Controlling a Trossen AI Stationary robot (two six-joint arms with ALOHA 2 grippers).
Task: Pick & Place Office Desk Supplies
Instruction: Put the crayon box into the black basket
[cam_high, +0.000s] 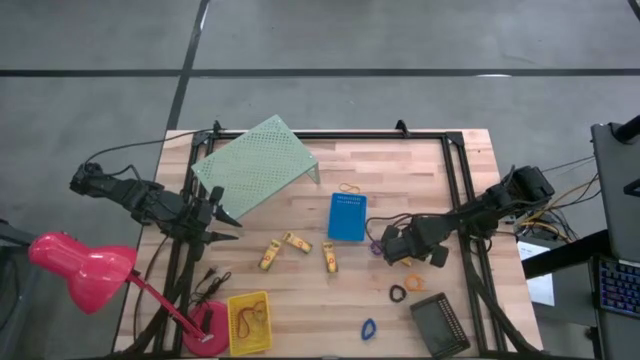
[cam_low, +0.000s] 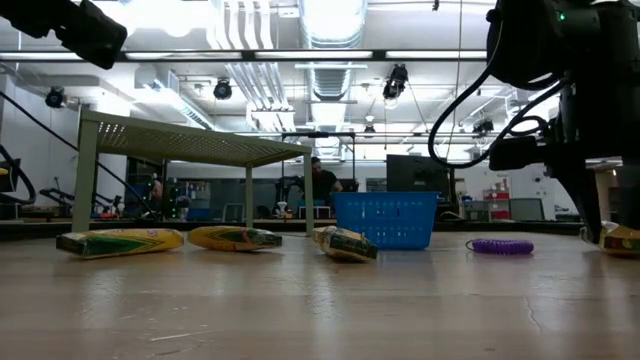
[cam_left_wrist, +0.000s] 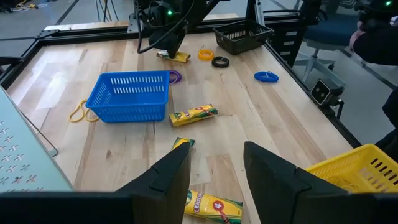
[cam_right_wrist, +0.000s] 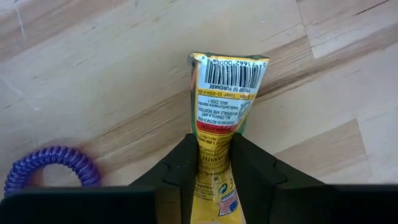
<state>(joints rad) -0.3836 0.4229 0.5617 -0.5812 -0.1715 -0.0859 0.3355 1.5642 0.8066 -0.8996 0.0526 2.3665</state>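
We have the right end effector (cam_right_wrist: 211, 163) clamped on a light, crushable yellow crayon pack (cam_right_wrist: 224, 106) beside the purple ring (cam_right_wrist: 50, 169), gripping its middle; the left end effector (cam_left_wrist: 214, 171) gapes.

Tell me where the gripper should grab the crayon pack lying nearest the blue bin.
Grip the crayon pack across its narrow width, near mid-length, coming straight down from above. It lies flat on the table, long and slim, with bare wood along both long sides, and apart from the blue bin, so the fingers should fit.
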